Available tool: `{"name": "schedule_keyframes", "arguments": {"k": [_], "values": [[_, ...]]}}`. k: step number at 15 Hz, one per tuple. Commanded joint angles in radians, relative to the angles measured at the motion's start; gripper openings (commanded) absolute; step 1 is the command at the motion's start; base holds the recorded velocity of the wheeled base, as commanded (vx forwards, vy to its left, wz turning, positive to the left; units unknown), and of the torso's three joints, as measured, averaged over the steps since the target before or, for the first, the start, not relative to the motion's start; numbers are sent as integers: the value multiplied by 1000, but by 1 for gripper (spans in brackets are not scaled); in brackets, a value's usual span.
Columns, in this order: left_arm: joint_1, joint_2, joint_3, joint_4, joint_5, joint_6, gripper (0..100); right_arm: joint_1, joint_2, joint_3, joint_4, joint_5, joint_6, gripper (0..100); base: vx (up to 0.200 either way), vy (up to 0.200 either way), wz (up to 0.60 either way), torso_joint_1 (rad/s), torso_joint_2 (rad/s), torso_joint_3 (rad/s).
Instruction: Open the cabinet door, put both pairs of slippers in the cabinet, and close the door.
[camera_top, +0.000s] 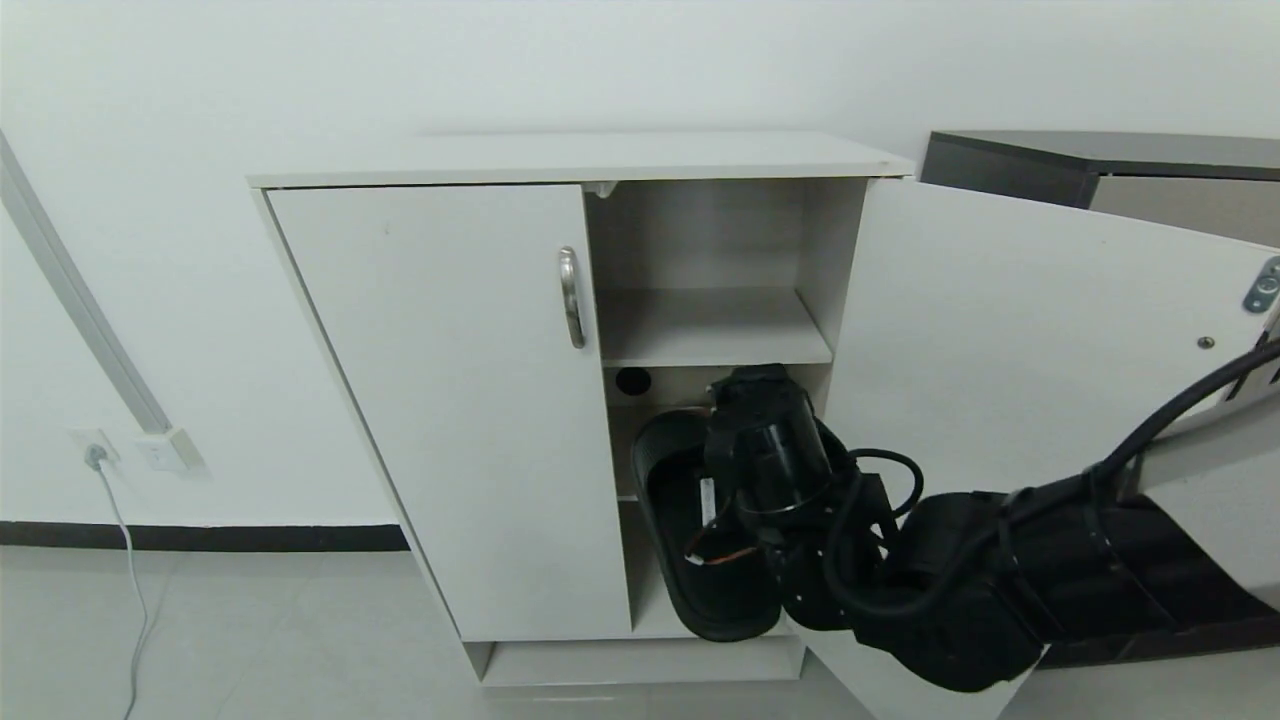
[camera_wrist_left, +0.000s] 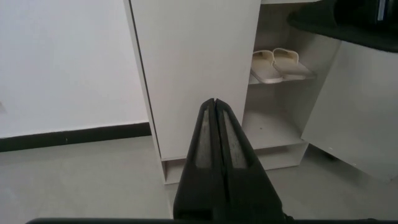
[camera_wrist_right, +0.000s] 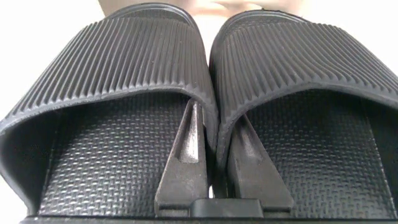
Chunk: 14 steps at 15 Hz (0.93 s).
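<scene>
Head view: white cabinet against a white wall; its left door is shut and its right door stands swung out toward 3 o'clock.
Writing: a small pale strip shows beside the black slippers, too small to read.
Black slippers, place: in front of the open half of the cabinet, at 5 o'clock from the metal handle and at 6 o'clock from the bare upper shelf.
Black slippers, relative to end effector: the right arm comes in from 4 o'clock. In the right wrist view the right gripper has one finger under each ribbed strap.
Right gripper, state: pinching the two adjoining inner side walls of the pair between its fingers.
Black slippers, axis: in the head view the long axis runs close to 12-to-6, leaning a little, so the pair hangs nearly on end. In the right wrist view the strap openings face the wrist and the toes point away from it.
Pale slippers: lying flat and side by side on a shelf inside the open half, long axes running front to back.
Left gripper: fingers pressed together with nothing between them, over the grey floor in front of the shut door.
Surroundings: wall socket with a cable at 8 o'clock from the cabinet; a dark unit at 2 o'clock.
</scene>
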Motion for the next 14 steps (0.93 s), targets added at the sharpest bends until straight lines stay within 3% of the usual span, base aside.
{"name": "schedule_keyframes", "arguments": {"k": [1, 5, 13, 14], "values": [[0, 0, 0, 0, 0, 0, 0, 0, 34, -190, 155, -69, 58, 0, 0, 0, 0, 0, 0, 0], [0, 0, 0, 0, 1, 0, 0, -9, 21, -267, 162, -75, 3, 0, 0, 0, 0, 0, 0, 0], [0, 0, 0, 0, 1, 1, 0, -13, 23, -276, 165, -73, -14, 0, 0, 0, 0, 0, 0, 0], [0, 0, 0, 0, 1, 1, 0, -13, 23, -274, 165, -73, -14, 0, 200, 0, 0, 2, 2, 2]]}}
